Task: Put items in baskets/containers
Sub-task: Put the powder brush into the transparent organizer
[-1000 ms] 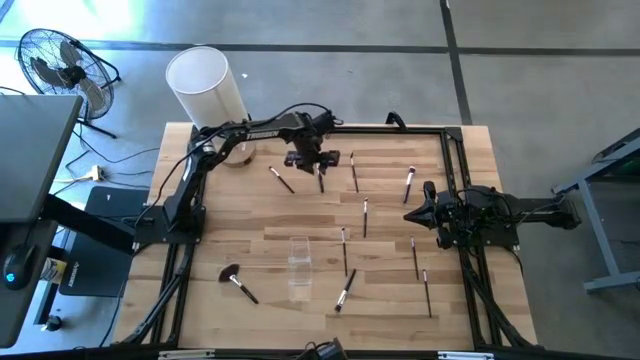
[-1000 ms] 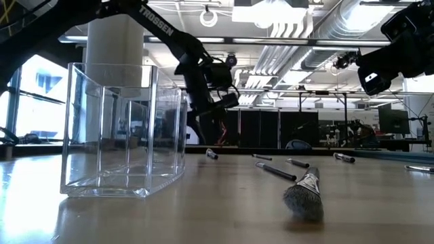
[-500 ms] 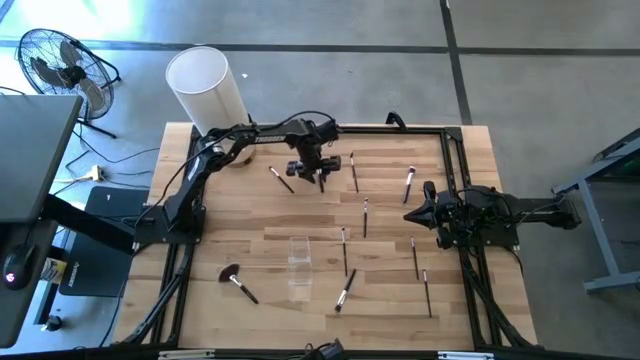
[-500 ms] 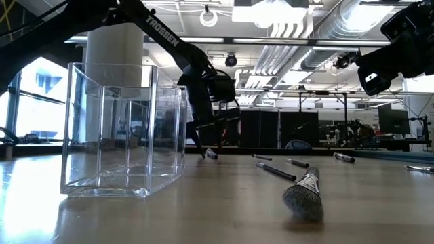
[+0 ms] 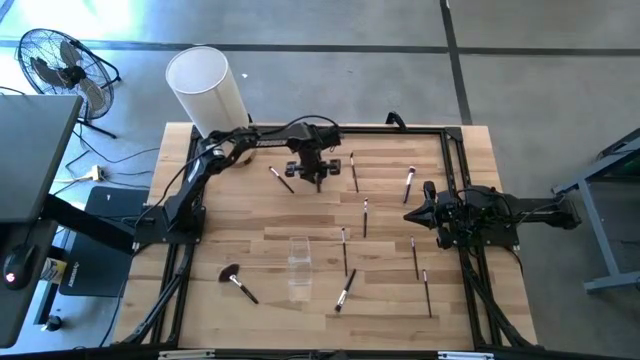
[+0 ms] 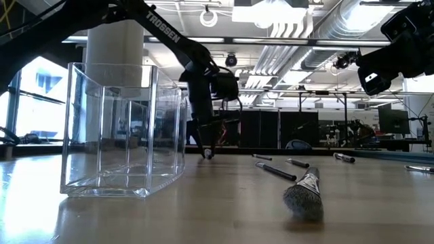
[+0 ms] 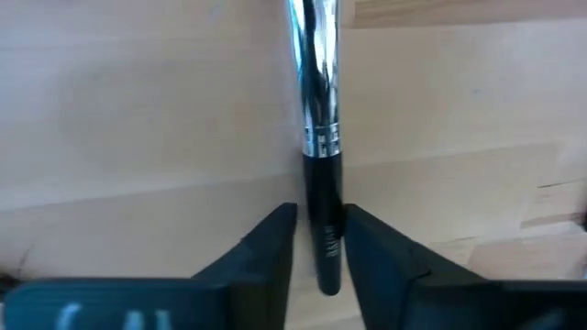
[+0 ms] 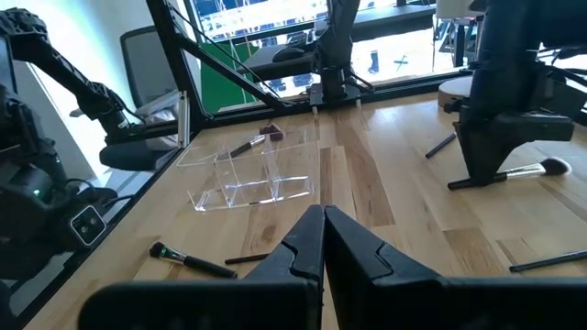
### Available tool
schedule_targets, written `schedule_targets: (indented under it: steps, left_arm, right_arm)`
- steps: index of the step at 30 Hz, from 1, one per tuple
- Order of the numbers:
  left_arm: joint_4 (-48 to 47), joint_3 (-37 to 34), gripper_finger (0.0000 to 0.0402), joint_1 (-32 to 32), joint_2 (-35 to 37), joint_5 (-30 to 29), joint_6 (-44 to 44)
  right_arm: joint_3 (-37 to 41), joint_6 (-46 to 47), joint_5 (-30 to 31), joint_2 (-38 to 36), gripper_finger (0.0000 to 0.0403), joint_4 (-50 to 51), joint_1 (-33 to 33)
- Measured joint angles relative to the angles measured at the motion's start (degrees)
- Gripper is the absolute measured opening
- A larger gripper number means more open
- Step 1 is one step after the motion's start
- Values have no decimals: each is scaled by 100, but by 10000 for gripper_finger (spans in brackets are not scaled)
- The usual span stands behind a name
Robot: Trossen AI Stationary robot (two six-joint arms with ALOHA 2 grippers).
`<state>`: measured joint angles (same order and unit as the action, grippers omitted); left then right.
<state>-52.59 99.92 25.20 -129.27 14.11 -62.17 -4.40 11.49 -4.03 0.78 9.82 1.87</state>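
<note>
My left gripper point(image 5: 318, 180) is down on the far middle of the table, shut on one thin makeup brush point(image 7: 316, 82) with a silvery ferrule and dark handle. In the low view its fingers point(image 6: 207, 150) reach the tabletop. The clear cup point(image 5: 298, 262) stands on its base at the near middle, large in the low view point(image 6: 122, 129). Several more brushes lie flat around it, such as one point(image 5: 365, 217) mid-table and one point(image 5: 281, 180) beside the left gripper. The fluffy-headed brush point(image 5: 235, 280) lies near left. My right gripper point(image 5: 408, 215) hovers shut above the right side point(image 8: 323, 229). My left gripper pinches the brush's dark handle point(image 7: 324, 197) just behind the ferrule, one finger point(image 7: 271, 243) on each side. The fingers come from above, pointing down, and close across the handle. The brush lies flat on the wood.
A big white cylinder point(image 5: 205, 85) stands at the table's far left corner, a fan point(image 5: 55, 62) on the floor beyond. A dark frame point(image 5: 455, 150) rims the table. Bare wood shows between the cup and the left gripper.
My left gripper has come down from above the table to the tabletop, shifting slightly toward the near right, onto the brush. The right arm and the other brushes have stayed put.
</note>
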Motion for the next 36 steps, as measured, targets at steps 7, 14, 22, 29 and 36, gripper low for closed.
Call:
schedule_targets:
  steps: [7, 14, 22, 29, 36]
  left_arm:
    - [-82, -2, 29, -89, 0, -142, 229]
    - [-310, -1, 38, -356, 0, -396, 1405]
    - [-501, -9, 30, -778, 0, -350, 2144]
    - [-509, -16, 30, -1083, 116, -455, 2185]
    - [-835, -50, 30, -1461, 452, -997, 2324]
  right_arm:
    - [0, 0, 0, 2, 5, 2, -2]
    - [0, 0, 0, 0, 5, 2, -2]
    - [0, 0, 0, 0, 5, 2, 0]
    - [0, 0, 0, 0, 5, 2, 0]
    - [0, 0, -1, 0, 5, 2, -1]
